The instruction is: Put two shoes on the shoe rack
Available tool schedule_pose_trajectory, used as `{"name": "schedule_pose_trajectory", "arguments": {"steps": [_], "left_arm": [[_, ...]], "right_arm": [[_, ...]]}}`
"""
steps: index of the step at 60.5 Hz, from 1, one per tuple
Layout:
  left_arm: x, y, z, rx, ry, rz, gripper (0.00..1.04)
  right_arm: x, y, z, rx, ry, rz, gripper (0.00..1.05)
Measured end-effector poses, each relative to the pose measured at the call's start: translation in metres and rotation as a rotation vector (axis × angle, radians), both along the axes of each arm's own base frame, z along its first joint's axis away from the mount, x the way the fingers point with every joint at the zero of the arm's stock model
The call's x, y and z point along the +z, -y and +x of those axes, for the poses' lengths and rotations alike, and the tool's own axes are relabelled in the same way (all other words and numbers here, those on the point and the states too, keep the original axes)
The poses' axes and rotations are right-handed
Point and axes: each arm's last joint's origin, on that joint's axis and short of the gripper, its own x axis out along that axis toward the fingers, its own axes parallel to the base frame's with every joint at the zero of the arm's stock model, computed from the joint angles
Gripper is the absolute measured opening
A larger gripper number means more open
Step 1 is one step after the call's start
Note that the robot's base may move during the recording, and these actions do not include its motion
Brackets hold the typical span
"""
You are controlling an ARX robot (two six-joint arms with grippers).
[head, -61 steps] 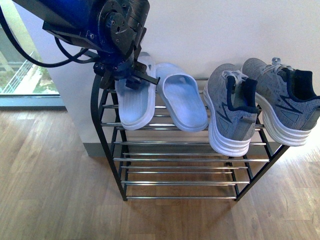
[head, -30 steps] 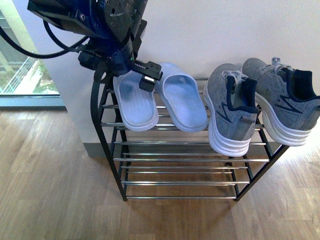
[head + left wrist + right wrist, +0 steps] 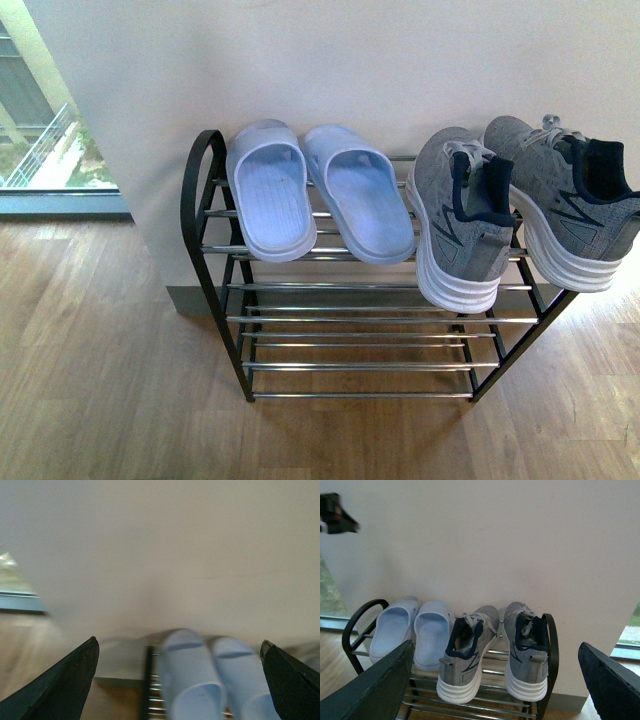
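**Left arm clear of the rack, shoes in place**

A second ago our left arm hung over the upper left of the front view, above the slippers; now it is gone from that frame, so we judge the placing done and the arm pulling back.

We count two grey sneakers: one (image 3: 461,215) right of centre, the other (image 3: 570,200) at the right edge, both on the top shelf of the shoe rack (image 3: 350,318), heels toward us. Two pale blue slippers (image 3: 320,190) lie beside them. One rack, four tiers.

Our left pincer (image 3: 180,680) is spread wide and empty, above the slippers. Our right pincer (image 3: 495,680) is likewise spread, holding nothing.
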Motion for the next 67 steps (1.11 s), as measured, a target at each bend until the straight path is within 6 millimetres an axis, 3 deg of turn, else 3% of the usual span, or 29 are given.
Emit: {"name": "schedule_pose_trajectory", "arguments": {"steps": [5,13,33,67], "left_arm": [[-0.011,-0.02,-0.028,0.015,0.124,0.021,0.71],[-0.029,-0.038,-0.064,0.001,0.159,0.05,0.51],[-0.043,-0.066,-0.115,-0.002,0.149,0.071,0.01],[-0.065,-0.094,-0.179,-0.024,0.142,0.073,0.01]], "right_arm": [[0.0,0.0,0.0,0.0,0.0,0.0,0.95],[0.0,0.0,0.0,0.0,0.0,0.0,0.95],[0.0,0.0,0.0,0.0,0.0,0.0,0.95],[0.0,0.0,0.0,0.0,0.0,0.0,0.95]]}}
